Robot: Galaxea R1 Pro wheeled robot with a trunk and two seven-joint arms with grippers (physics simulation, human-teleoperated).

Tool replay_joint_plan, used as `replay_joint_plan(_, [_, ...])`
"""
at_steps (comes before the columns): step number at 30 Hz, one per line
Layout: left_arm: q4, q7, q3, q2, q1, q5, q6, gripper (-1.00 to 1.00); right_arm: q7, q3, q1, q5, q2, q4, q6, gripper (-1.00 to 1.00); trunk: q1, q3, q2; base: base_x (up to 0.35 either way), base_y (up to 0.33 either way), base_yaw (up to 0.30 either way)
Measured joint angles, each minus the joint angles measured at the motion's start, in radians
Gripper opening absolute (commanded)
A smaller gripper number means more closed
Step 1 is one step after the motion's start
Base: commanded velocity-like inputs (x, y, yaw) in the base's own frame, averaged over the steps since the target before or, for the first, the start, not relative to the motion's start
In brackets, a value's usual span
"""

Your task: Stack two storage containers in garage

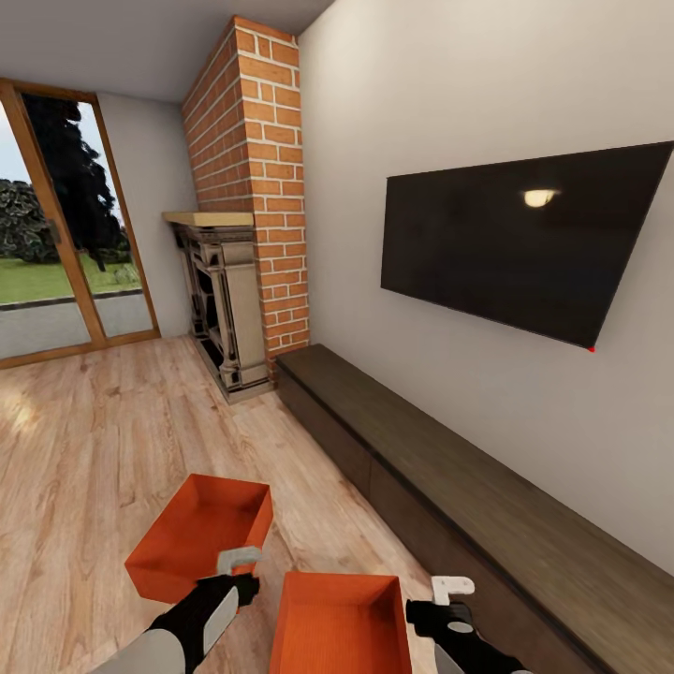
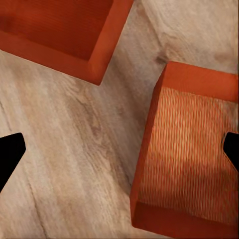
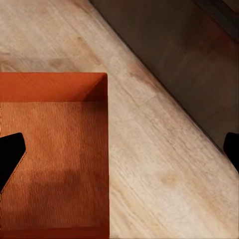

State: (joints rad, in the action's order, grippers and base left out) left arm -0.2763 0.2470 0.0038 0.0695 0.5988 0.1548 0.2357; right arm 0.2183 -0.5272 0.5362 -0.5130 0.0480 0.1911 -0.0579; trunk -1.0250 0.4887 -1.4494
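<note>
While both sets of fingers hang released, I judge the two orange-red ribbed lidless bins [image 1: 339, 625] [image 1: 199, 548] light, thin-walled, somewhat flexible; grasp a rim wall.

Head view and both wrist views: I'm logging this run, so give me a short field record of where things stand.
room: living room, light wood plank floor
left orange-red ribbed lidless bin: on floor, empty
right orange-red ribbed lidless bin: on floor, empty, apart from the other
left gripper: open, above the gap between the bins
right gripper: open, between right bin and long low dark wood cabinet
task progress: neither bin gripped
</note>
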Motion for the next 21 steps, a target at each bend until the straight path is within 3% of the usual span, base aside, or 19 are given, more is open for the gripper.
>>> replay_joint_plan(4, [0.004, 0.007, -0.034, 0.045, 0.001, -0.047, 0.001, 1.00, 0.004, -0.002, 0.000, 0.011, 0.002, 0.003, -0.002, 1.00, 0.000, 0.000, 0.000, 0.000, 0.000, 0.000])
replay_joint_plan(8, [-0.004, 0.012, -0.068, 0.056, 0.001, -0.088, -0.001, 1.00, 0.005, -0.003, 0.000, 0.012, 0.000, 0.004, 0.000, 1.00, 0.000, 0.000, 0.000, 0.000, 0.000, 0.000])
replay_joint_plan(18, [-0.012, 0.016, -0.077, 0.069, 0.001, -0.098, 0.000, 1.00, 0.007, -0.004, 0.000, 0.013, -0.002, 0.011, 0.005, 1.00, 0.000, 0.000, 0.000, 0.000, 0.000, 0.000])
replay_joint_plan(21, [-0.012, 0.011, -0.077, 0.068, 0.001, -0.096, 0.001, 1.00, 0.016, -0.004, 0.000, 0.015, -0.002, 0.014, 0.005, 1.00, -0.011, 0.009, -0.021, 0.000, 0.000, 0.000])
